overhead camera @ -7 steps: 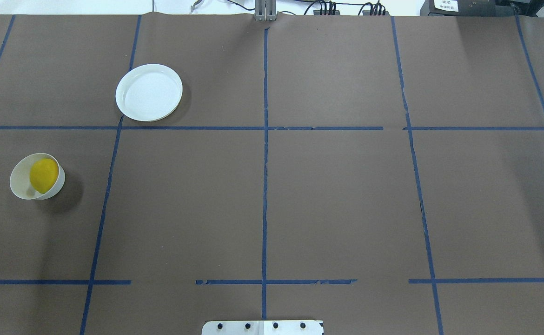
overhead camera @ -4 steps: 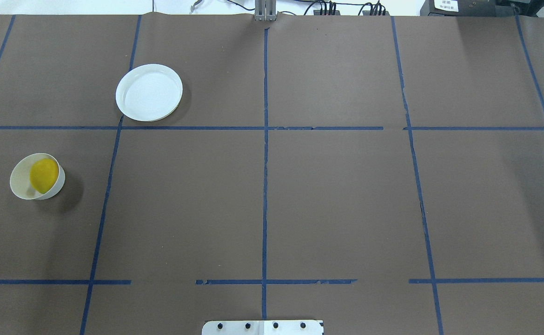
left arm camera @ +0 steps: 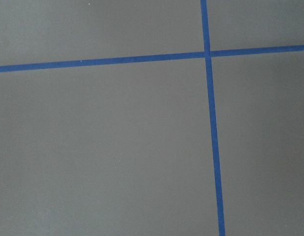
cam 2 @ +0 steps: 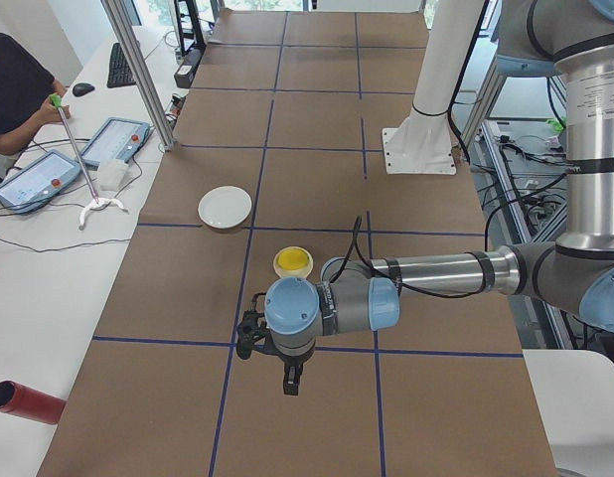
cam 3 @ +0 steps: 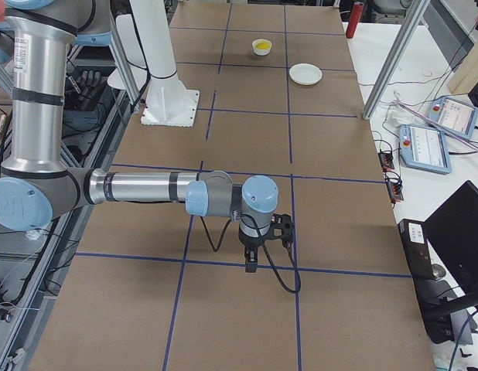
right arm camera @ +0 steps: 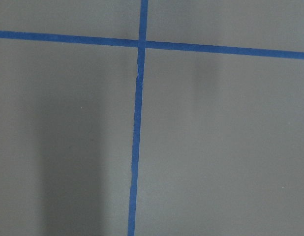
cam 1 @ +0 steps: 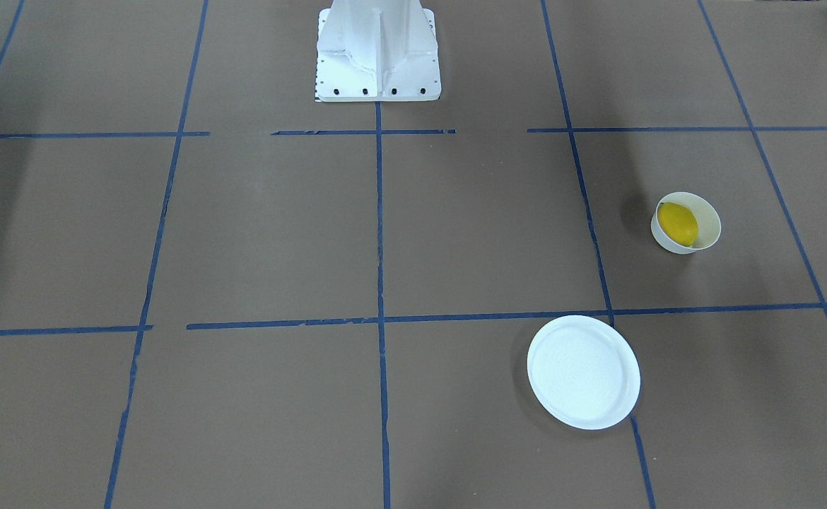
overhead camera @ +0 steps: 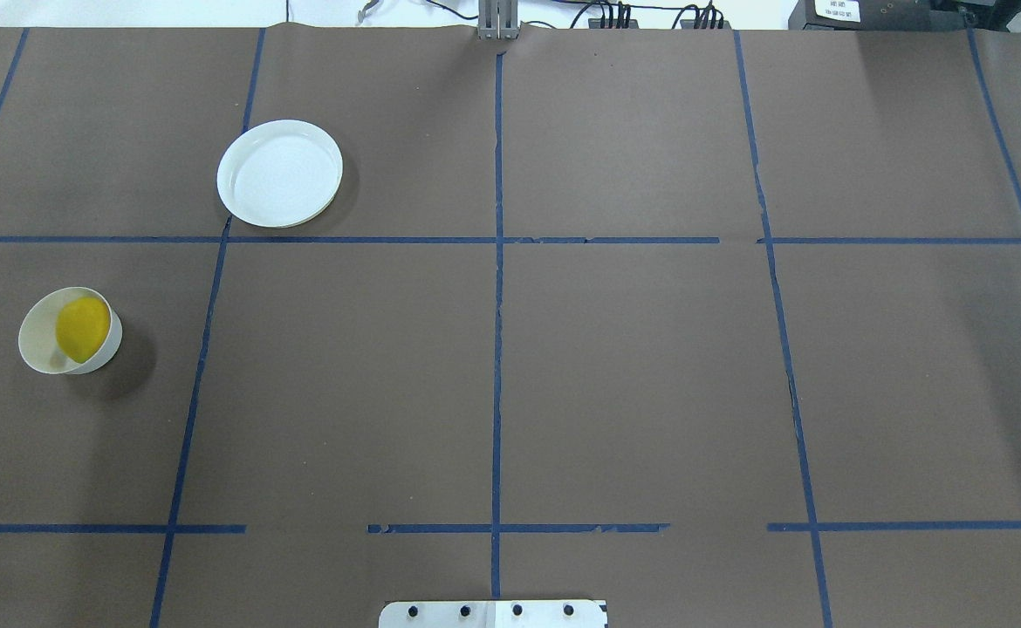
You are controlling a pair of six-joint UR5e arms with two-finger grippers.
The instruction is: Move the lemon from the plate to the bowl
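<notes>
Only the left hand had moved since the earlier overhead frames. I saw the lemon (overhead camera: pixel 83 329) lying inside the bowl (overhead camera: pixel 37 347) at the middle left of the overhead view, with the plate (overhead camera: pixel 279 174) well apart at upper left on the desk (overhead camera: pixel 633 366). The left hand (cam 2: pixel 290 383) and the right hand (cam 3: pixel 250 265) each hung pointing down, lower centre of its side view; I could not tell whether either was apart or together.
</notes>
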